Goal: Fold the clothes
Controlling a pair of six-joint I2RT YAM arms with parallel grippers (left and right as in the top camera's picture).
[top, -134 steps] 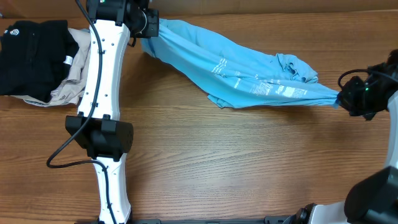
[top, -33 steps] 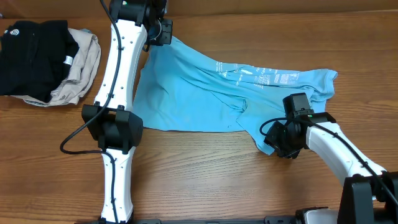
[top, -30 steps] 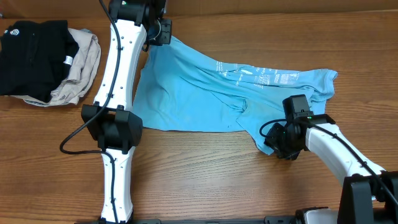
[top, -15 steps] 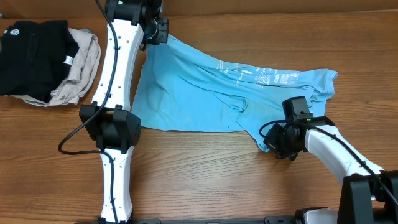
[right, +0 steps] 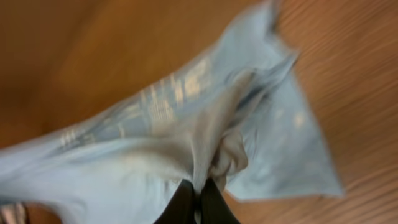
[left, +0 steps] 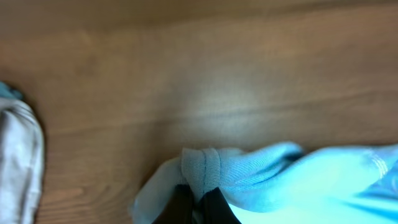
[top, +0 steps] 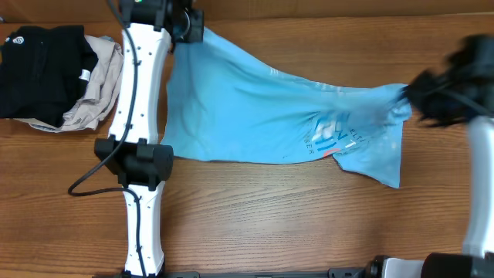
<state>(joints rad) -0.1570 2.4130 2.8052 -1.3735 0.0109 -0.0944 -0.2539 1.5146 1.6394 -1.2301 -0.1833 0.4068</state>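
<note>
Right tool swung far right, blurred, clutching T-shirt.

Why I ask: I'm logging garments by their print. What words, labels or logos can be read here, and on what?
No text here can be quoted as it reads.
On the T-shirt: white and red chest lettering, too blurred to read.
On the black garment: a small white logo, no legible words.
On the same garment: a white tag, too small to read.

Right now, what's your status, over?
Left hand, right hand shut on T-shirt. T-shirt spread between them, lettering showing. Black garment, beige garment piled apart, nothing blocking.
</note>
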